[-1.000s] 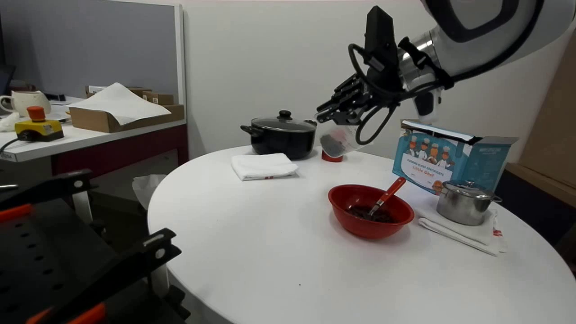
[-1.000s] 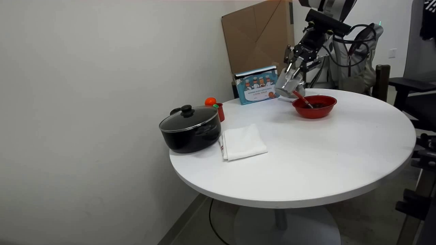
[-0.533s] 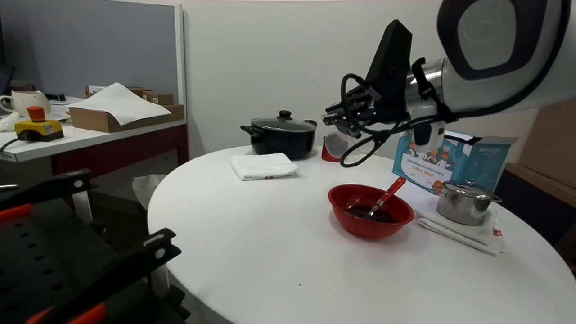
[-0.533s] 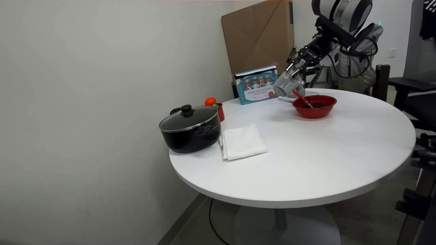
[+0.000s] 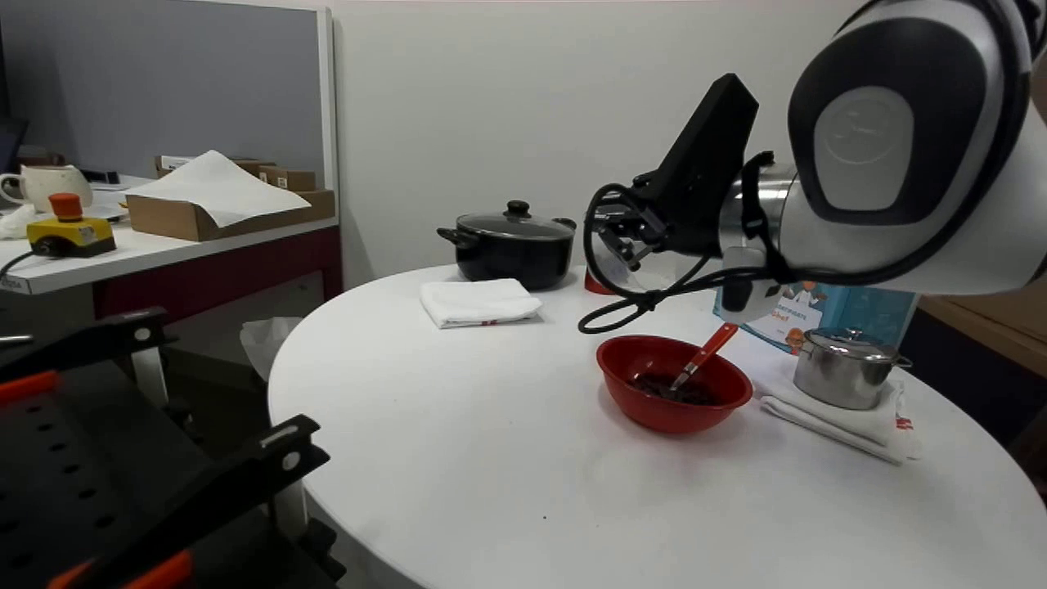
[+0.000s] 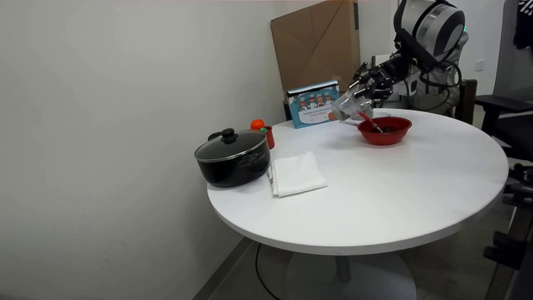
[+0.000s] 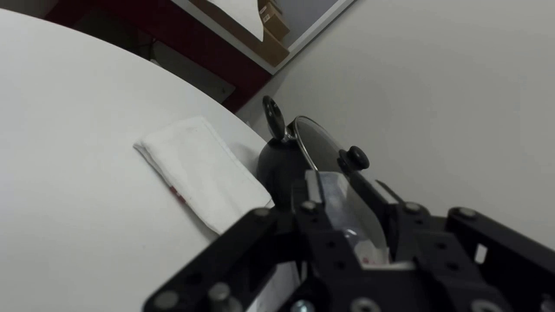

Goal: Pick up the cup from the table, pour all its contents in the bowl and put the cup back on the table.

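We see the hand (image 6: pixel 356 89) grasping the tilted clear cup (image 6: pixel 345 106) above the counter (image 6: pixel 374 200), where the red bowl (image 5: pixel 662 417) stands with a red-handled utensil (image 5: pixel 708 352) leaning inside.

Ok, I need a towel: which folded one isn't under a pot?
The towel beside the black pot; the other towel, by the red bowl, has the silver pot standing on it.

In an exterior view, a folded cloth (image 5: pixel 481 303) lies at seven o'clock from the black pot (image 5: pixel 514 255). Past your three o'clock, a silver pot (image 5: pixel 847 376) sits on a second cloth (image 5: pixel 847 427), a blue box (image 5: pixel 818 315) at its eleven. At your nine you see a yellow button box (image 5: pixel 78 237). In an exterior view, the orange-red thing (image 6: pixel 257 123) at the black pot's one o'clock may be a tomato.
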